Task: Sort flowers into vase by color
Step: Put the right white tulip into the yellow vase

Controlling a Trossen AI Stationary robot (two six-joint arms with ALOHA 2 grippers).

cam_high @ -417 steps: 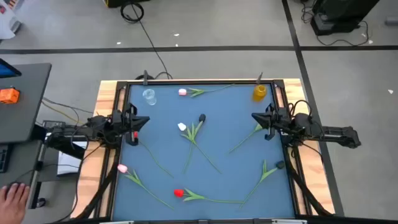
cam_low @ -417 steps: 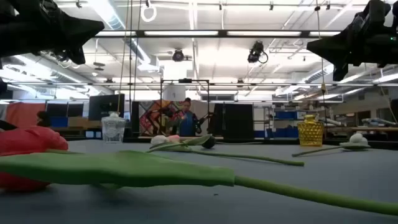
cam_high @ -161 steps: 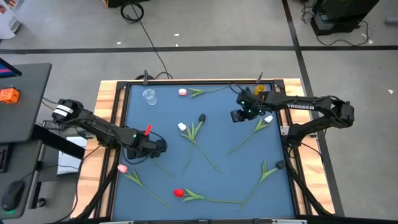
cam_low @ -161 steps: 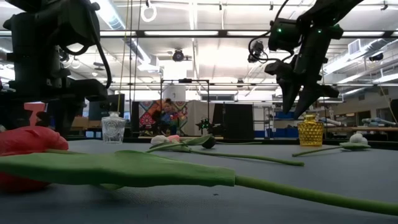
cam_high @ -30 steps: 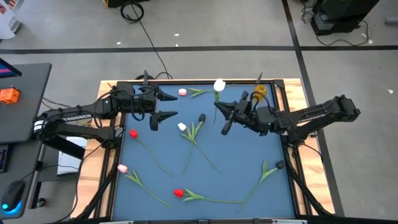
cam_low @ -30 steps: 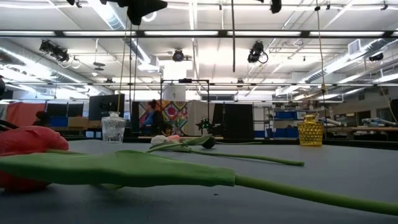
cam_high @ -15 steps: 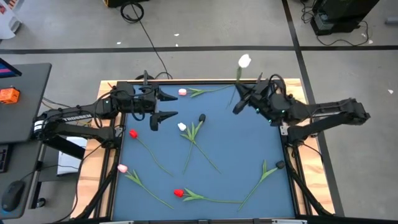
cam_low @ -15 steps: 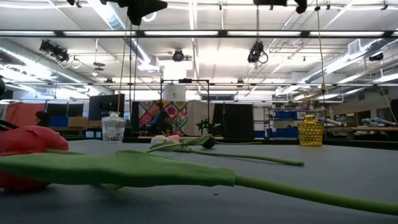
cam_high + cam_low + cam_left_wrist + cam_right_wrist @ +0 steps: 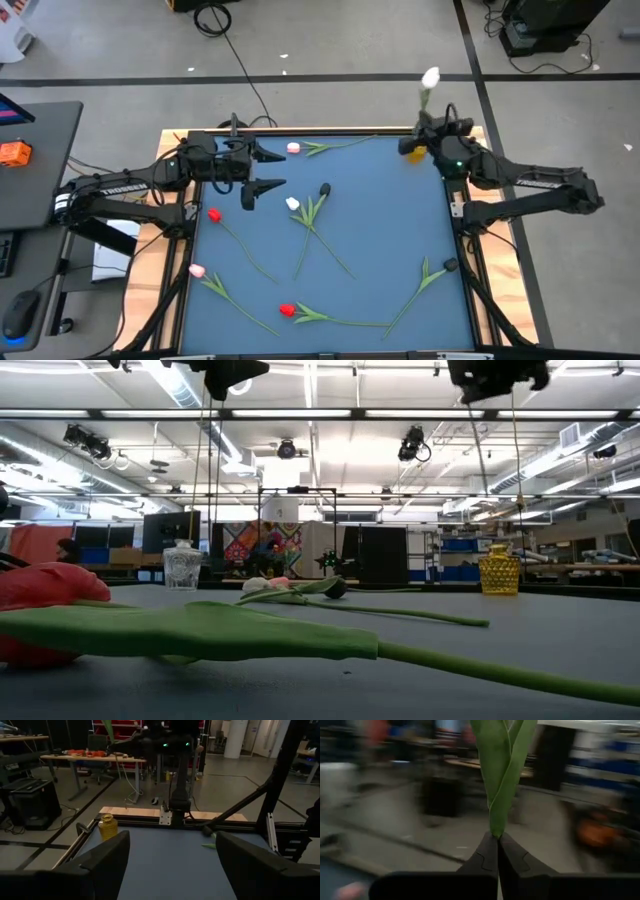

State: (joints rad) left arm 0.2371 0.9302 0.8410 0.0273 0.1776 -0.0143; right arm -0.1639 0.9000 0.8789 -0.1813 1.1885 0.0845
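My right gripper (image 9: 428, 120) is shut on a white tulip (image 9: 430, 77) high above the yellow vase (image 9: 412, 152) at the table's far right corner. In the low view the gripper (image 9: 497, 374) shows at the top, above that vase (image 9: 499, 570). My left gripper (image 9: 266, 170) hangs open and empty over the far left, with the clear vase (image 9: 182, 565) hidden under its arm in the high view. Loose tulips lie flat on the blue table (image 9: 390, 230): red (image 9: 213, 214), pink (image 9: 196, 270), red (image 9: 287, 311), white (image 9: 292, 204), black (image 9: 325, 188). My right gripper pinches the white tulip between its two fingertips (image 9: 487, 851), at the foot of its folded green leaf (image 9: 496, 827). The fingers come in level, across the flower. The tulip is lifted clear, head up, with its thin stem (image 9: 478, 445) hanging below the fingers.
Another pink tulip (image 9: 293, 148) lies along the far edge and a black one (image 9: 451, 265) near the right edge. A black frame (image 9: 300, 131) rims the table. The left wrist view shows the right arm (image 9: 172, 750) behind the yellow vase (image 9: 107, 826).
My right gripper has carried the white tulip from the table's right side toward the far right corner, above the yellow vase, turning as it went. The flower's head has swung with it, past the far edge. The left arm has risen and opened its gripper wide.
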